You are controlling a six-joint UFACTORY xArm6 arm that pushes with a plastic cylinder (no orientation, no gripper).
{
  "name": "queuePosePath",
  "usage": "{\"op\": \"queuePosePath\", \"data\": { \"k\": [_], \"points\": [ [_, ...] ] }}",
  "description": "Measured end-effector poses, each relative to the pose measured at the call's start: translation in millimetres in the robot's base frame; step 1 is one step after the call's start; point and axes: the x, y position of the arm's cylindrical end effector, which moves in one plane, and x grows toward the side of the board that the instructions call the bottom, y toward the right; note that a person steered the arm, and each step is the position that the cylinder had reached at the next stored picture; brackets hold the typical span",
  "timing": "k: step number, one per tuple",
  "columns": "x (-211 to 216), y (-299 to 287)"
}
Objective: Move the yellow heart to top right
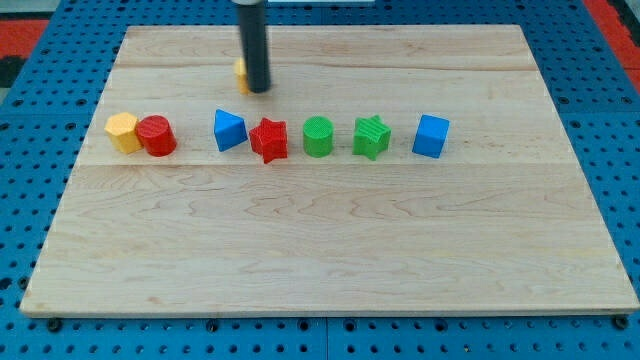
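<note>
My tip [259, 89] stands at the view's upper left-middle of the wooden board [330, 250]. A yellow block [241, 70] sits just left of and behind the rod, mostly hidden, so its shape cannot be made out. The tip seems to touch it on its right side. Below runs a row of blocks: a yellow hexagon [123, 131], a red cylinder [156, 135], a blue triangle [229, 129], a red star [268, 139], a green cylinder [318, 136], a green star [371, 136] and a blue cube [431, 135].
The board lies on a blue perforated table [610, 120]. A red area [20, 30] shows at the view's top left corner and another at the top right.
</note>
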Motion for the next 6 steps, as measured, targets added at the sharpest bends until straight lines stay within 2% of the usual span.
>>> {"op": "queuePosePath", "data": {
  "k": [1,2,3,4,6],
  "points": [
    [-30,-66],
    [-28,-74],
    [-17,-10],
    [-35,2],
    [-56,-100]
  ]
}}
